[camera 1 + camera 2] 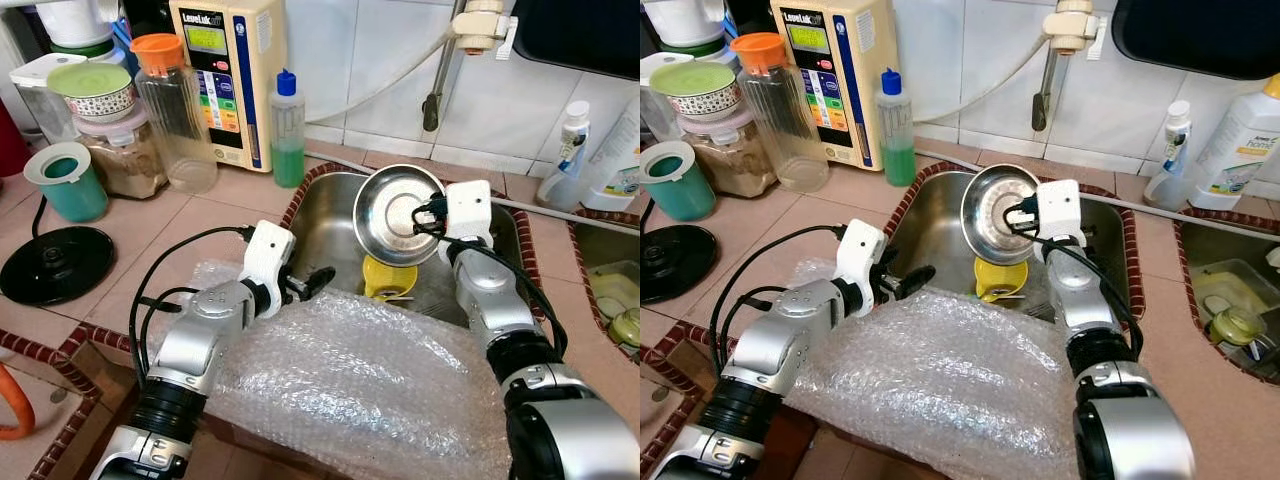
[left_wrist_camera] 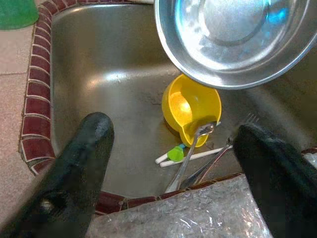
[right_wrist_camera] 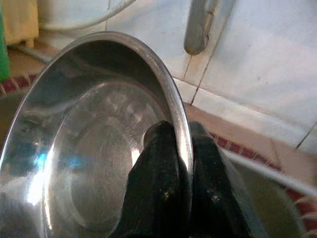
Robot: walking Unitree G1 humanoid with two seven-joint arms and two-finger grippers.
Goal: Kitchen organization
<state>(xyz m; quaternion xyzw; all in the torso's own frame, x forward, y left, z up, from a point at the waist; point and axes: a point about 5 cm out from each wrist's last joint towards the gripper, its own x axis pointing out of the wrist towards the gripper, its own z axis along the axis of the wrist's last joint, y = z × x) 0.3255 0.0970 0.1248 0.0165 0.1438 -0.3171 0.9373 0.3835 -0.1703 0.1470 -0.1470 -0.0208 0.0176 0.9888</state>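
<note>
The right gripper (image 3: 178,148) holds one steel bowl (image 1: 398,214) tilted above the sink (image 1: 330,215), its fingers clenched on the rim. The bowl appears light, rigid and smooth, likely slippery if wet; the rim is the practical grip point. The left gripper (image 2: 173,153) hovers at the sink's near edge over the bubble wrap (image 1: 370,390) on the counter (image 1: 230,200), fingers released and spread. The sink contains one yellow cup (image 2: 190,106) and a few utensils (image 2: 193,158); exact count unclear.

Water ionizer (image 1: 228,75), orange-lid jug (image 1: 176,112), green soap bottle (image 1: 287,130) and teal cup (image 1: 66,182) on surface, beyond left pincer (image 1: 318,281).
</note>
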